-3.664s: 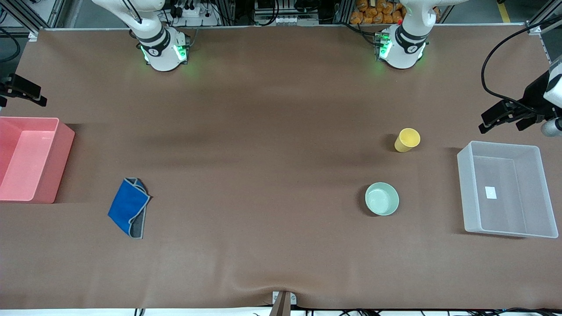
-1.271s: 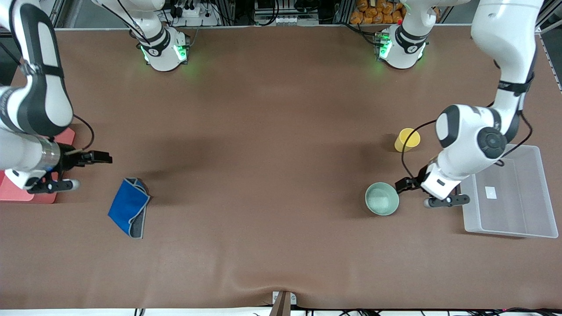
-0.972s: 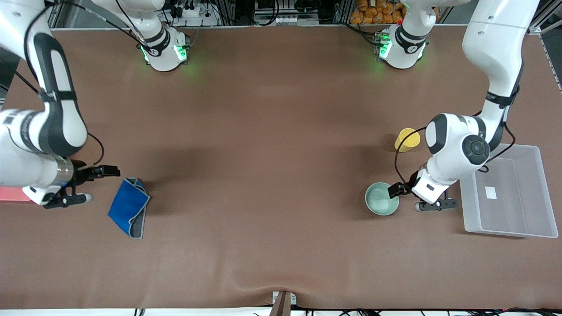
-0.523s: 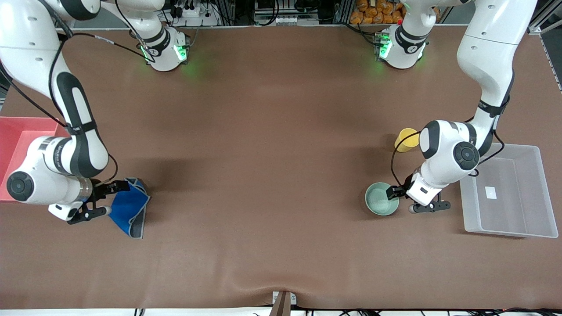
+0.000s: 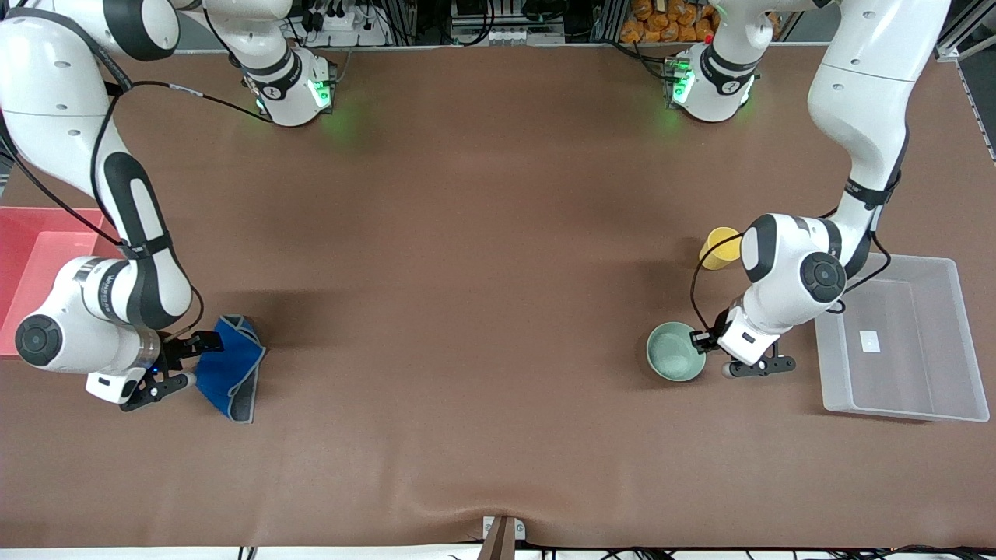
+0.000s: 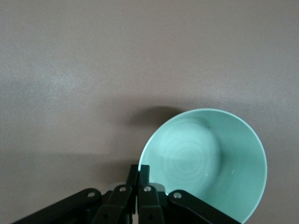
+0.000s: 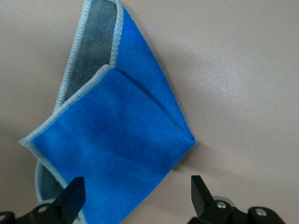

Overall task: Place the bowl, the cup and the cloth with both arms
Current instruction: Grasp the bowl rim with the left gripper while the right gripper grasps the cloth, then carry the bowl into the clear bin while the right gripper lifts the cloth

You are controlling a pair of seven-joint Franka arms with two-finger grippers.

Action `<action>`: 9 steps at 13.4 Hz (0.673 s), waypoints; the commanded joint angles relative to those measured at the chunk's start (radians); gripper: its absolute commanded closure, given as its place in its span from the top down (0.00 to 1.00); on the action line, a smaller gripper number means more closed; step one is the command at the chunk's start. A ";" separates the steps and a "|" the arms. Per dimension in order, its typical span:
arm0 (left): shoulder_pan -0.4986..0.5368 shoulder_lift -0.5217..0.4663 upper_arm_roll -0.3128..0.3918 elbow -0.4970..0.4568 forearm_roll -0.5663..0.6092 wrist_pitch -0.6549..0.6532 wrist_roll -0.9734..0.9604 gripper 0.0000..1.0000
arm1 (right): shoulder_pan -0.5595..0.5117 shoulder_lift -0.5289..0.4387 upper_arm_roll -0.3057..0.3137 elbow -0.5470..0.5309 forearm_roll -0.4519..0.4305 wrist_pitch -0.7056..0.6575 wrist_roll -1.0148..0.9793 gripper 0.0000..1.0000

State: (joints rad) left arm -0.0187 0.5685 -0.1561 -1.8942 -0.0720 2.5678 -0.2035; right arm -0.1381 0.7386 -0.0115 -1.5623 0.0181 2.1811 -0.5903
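The pale mint-green bowl (image 5: pixel 673 354) sits on the brown table toward the left arm's end. My left gripper (image 5: pixel 703 340) is low at its rim. In the left wrist view the gripper (image 6: pixel 139 175) is shut on the rim of the bowl (image 6: pixel 210 158). The yellow cup (image 5: pixel 717 247) stands farther from the front camera than the bowl, partly hidden by the left arm. The folded blue cloth (image 5: pixel 231 365) lies toward the right arm's end. My right gripper (image 5: pixel 187 360) is open over the cloth's edge, and the right wrist view shows the gripper (image 7: pixel 135 198) astride a corner of the cloth (image 7: pixel 117 140).
A clear plastic bin (image 5: pixel 895 346) stands beside the bowl at the left arm's end of the table. A pink bin (image 5: pixel 31 257) stands at the right arm's end, partly covered by the right arm.
Both arms came in from the table's ends and lowered. The right gripper moved over the cloth's edge. The left gripper reached the bowl's rim and closed on it.
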 commanded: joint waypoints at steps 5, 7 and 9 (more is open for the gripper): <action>0.039 -0.053 0.010 0.076 -0.008 -0.059 -0.020 0.00 | -0.028 0.051 0.012 0.022 0.010 0.020 -0.032 0.61; 0.069 -0.067 0.017 0.153 -0.005 -0.194 -0.010 0.00 | -0.028 0.051 0.012 0.022 0.011 0.019 -0.026 0.15; 0.095 -0.119 0.045 0.185 -0.003 -0.329 0.044 0.00 | -0.029 0.051 0.012 0.022 0.042 0.013 -0.025 0.00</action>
State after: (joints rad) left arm 0.0500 0.5065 -0.1337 -1.7377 -0.0720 2.3578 -0.2001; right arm -0.1508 0.7773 -0.0117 -1.5617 0.0292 2.2025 -0.6050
